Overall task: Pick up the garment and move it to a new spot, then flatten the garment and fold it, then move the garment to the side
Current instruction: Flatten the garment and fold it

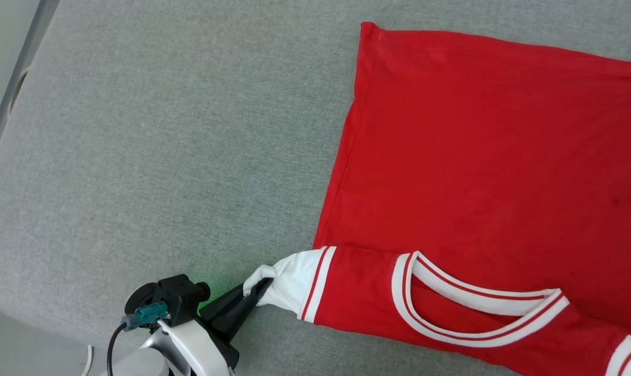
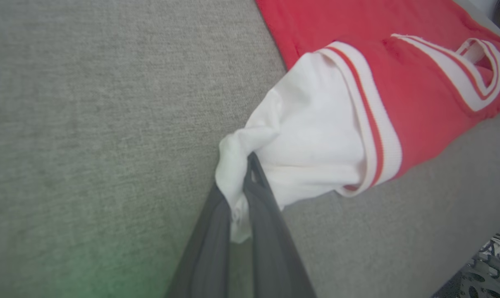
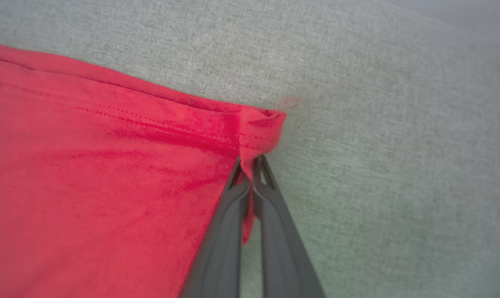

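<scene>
1. On the grey padded surface (image 1: 138, 156), the garment (image 1: 477, 156) lay spread flat, and a blurred shoe (image 2: 489, 265) showed beyond the edge.
2. There, the left gripper (image 1: 257, 288) had the white sleeve (image 1: 289, 282) pinched tight, and the right gripper (image 3: 250, 165) was clamped on a red hem corner (image 3: 262, 120).
3. The garment's right side ran out of the head view.

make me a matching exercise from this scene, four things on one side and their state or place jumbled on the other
Things:
1. left claw
2. right claw
3. collar
4. grey surface

States or places:
a. lies under the garment
b. shut on the white sleeve
c. white trim with a red stripe, lying flat
d. shut on a red hem corner

Pairs: 1-b, 2-d, 3-c, 4-a
</scene>
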Robot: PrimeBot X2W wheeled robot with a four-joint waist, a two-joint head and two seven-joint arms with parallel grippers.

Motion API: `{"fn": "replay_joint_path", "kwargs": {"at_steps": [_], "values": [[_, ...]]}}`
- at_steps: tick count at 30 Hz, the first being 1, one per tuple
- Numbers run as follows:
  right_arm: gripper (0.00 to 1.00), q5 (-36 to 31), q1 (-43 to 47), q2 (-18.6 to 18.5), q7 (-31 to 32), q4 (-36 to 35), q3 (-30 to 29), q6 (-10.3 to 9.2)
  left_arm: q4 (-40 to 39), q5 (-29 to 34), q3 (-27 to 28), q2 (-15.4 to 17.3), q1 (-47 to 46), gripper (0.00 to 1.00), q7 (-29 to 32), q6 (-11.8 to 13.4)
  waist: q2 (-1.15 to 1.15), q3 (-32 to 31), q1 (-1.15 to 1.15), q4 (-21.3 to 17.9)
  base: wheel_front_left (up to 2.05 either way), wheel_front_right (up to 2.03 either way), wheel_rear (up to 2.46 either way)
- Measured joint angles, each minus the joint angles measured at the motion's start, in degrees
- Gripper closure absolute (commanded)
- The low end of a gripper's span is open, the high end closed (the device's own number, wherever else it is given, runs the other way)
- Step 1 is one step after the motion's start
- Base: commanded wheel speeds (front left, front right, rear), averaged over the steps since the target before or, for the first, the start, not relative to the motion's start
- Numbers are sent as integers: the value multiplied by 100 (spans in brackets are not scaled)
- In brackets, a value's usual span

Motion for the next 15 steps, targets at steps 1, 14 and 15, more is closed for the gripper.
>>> {"fn": "replay_joint_path", "kwargs": {"at_steps": [1,14,15], "values": [[100,60,1,-10,7,-32,16,0,-2,7,33,-2,2,100,2,0,0,-19,0,-32,0,0,0],[100,943,869,-280,219,-716,201,-1,15,-51,427,-44,382,100,23,8,0,-539,0,-443,0,0,0],[100,1027,999,-314,222,-788,181,-1,21,-51,456,-44,440,100,24,8,0,-593,0,-478,0,0,0]]}}
